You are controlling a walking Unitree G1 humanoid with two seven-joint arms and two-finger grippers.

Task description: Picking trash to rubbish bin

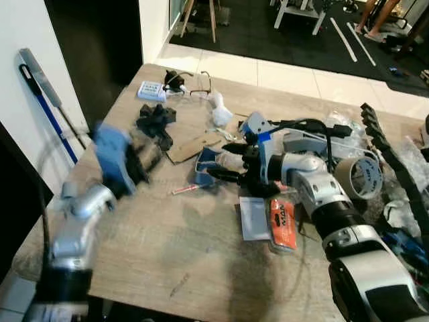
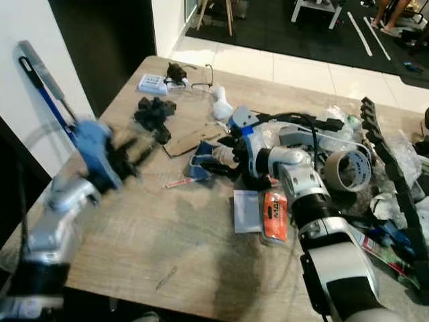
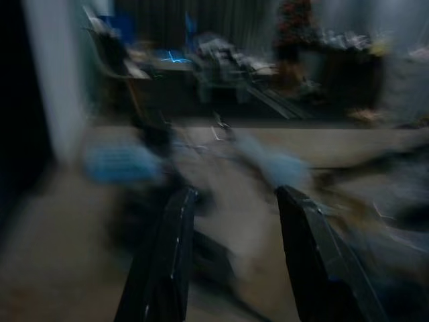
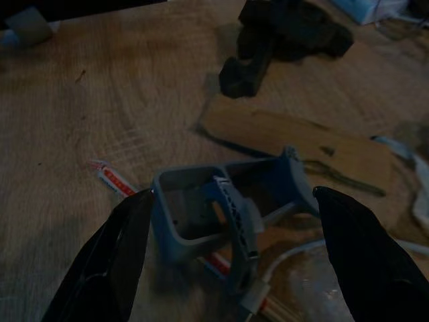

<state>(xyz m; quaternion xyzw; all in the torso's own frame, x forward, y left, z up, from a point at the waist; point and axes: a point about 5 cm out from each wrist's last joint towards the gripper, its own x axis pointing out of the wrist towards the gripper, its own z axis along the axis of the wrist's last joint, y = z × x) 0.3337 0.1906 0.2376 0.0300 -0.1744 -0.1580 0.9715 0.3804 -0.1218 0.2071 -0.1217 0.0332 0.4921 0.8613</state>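
The right end effector (image 1: 231, 161) hovers low over the cluttered counter (image 1: 154, 235) with its two black fingers spread wide. Directly between and just ahead of them sits a small blue-grey plastic frame (image 4: 224, 215), an open box-like piece of trash lying on the wood. A red-and-white strip (image 4: 110, 178) runs under it beside one finger, a flat piece of brown cardboard (image 4: 295, 144) lies just beyond it, and a black lumpy part (image 4: 281, 40) sits farther out.

The step in hand appears to be closing on the blue-grey frame. To do it well, the fingers should come down astride its outer walls rather than onto the thin inner rib, which looks flimsy and could flex or slip. They should settle low enough to catch the walls squarely, while keeping clear of the white cable (image 4: 281, 265) trailing near the frame so it is not dragged along.

The left end effector (image 3: 231, 255) is badly smeared by motion. Its fingers stand apart with nothing clearly between them, above the counter's near-left area. A blue blur (image 1: 112, 157) sits at that arm's end in the head views, but what it is cannot be made out. Where the rubbish bin stands cannot be told. The right wrist view is dim, so the frame's far side is uncertain.
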